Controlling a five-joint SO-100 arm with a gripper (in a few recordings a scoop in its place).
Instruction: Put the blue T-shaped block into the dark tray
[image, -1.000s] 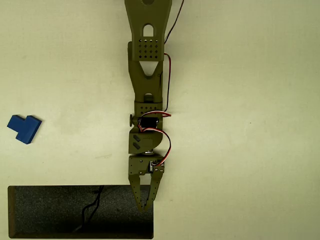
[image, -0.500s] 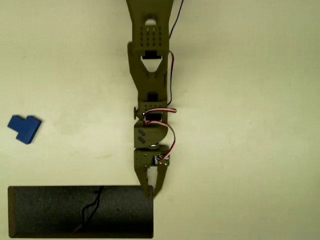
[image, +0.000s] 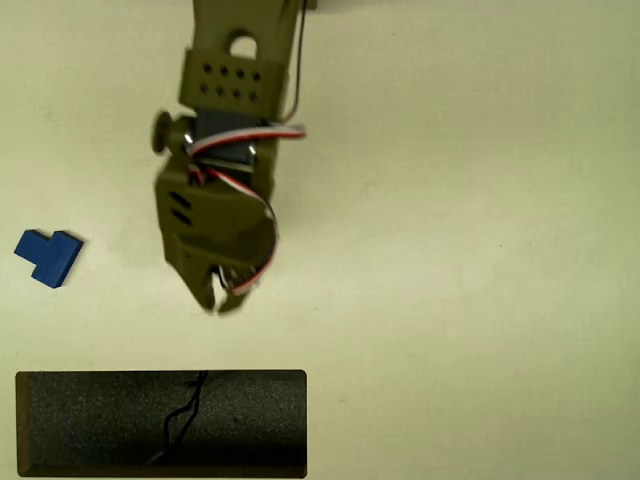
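- The blue T-shaped block (image: 48, 258) lies untouched on the bench (image: 480, 250), left of the gripper (image: 214, 302); whether its fingers are parted, I cannot tell.
- Misaligned descent could shove the block away from the dark tray (image: 100, 425).

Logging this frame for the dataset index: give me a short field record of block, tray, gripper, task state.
block: blue T-shaped block, on the table at the picture's left edge, untouched
tray: dark tray, bottom left, nothing in it, thin dark line across its floor
gripper: gripper, right of the block, above the table, holding nothing; the fingers blurred
task state: block not yet picked up
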